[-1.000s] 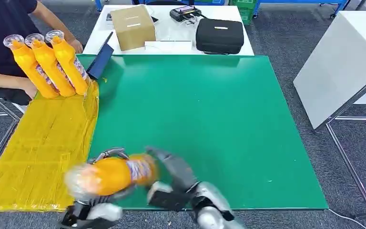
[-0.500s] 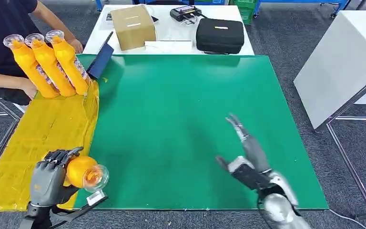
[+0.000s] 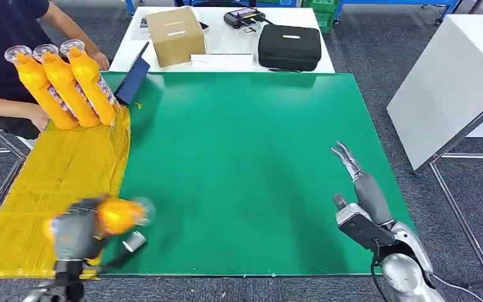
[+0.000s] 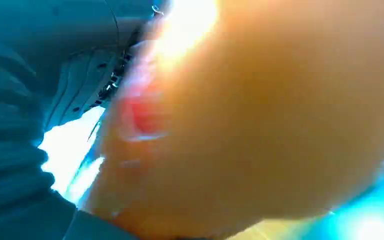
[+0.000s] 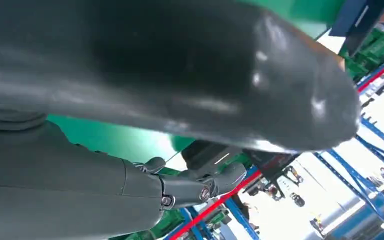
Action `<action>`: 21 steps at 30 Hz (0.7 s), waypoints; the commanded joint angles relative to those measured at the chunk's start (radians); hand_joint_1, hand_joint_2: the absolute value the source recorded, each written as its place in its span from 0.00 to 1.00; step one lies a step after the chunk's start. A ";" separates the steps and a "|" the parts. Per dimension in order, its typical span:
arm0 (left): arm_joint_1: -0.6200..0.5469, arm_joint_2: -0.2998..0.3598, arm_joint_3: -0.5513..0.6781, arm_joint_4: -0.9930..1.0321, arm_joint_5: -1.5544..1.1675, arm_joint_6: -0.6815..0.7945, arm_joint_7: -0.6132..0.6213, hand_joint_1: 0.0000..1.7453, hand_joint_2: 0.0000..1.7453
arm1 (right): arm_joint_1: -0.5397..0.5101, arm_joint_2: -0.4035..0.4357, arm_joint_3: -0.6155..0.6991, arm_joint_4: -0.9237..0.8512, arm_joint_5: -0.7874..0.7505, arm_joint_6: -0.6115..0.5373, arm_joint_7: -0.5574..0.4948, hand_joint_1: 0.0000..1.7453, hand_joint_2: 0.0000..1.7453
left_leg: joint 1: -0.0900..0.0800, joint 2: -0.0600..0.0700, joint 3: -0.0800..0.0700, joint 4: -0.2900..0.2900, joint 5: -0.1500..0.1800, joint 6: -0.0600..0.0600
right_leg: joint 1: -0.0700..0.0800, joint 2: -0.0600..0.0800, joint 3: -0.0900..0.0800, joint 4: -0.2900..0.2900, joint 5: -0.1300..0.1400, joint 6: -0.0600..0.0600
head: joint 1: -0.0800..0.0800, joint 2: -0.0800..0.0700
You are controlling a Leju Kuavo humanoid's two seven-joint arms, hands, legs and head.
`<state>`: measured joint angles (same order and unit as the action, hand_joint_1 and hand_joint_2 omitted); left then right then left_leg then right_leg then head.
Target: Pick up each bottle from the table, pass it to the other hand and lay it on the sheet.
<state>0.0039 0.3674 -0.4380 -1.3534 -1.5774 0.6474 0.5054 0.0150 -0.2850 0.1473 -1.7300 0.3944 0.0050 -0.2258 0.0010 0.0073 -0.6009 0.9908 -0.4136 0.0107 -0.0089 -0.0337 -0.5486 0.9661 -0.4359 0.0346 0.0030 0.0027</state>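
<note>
My left hand (image 3: 75, 236) grips an orange bottle (image 3: 119, 215) near the front edge, right at the seam between the yellow sheet (image 3: 50, 182) and the green table (image 3: 251, 157); both are motion-blurred. Close up in the left wrist view the orange bottle (image 4: 260, 125) sits against the grey hand (image 4: 25, 165). Three more orange bottles (image 3: 69, 85) stand side by side at the sheet's far end. My right hand (image 3: 361, 195) hovers empty over the table's front right, fingers stretched out. The right wrist view shows its thick thumb (image 5: 190, 75) and darker fingers (image 5: 180, 190) apart.
A person (image 3: 6, 56) stands at the far left, one hand by the standing bottles. Behind the green table a white table holds a cardboard box (image 3: 176, 34), a black case (image 3: 289, 45) and a small device (image 3: 244, 16). A white panel (image 3: 446, 82) stands to the right.
My right hand has let go of the bottle and swung away to the front right. My left hand took the bottle and is lowering it at the sheet's edge.
</note>
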 commanded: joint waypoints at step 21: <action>-0.016 -0.104 0.127 0.279 0.007 -0.169 -0.433 0.00 0.00 | -0.091 0.040 0.045 0.131 0.054 0.008 0.012 0.00 1.00 | -0.002 -0.005 0.012 -0.002 0.000 0.001 | -0.003 0.000 0.013 -0.003 -0.001 0.001 | 0.000 0.000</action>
<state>-0.0795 0.3490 -0.4502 -1.1258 -1.5682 0.5108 0.1500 -0.0539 -0.2758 0.1728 -1.6674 0.4371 0.0107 -0.2212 -0.0018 -0.0043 -0.5909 0.9902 -0.4122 0.0130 -0.0119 -0.0429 -0.5352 0.9659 -0.4382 0.0371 0.0031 0.0027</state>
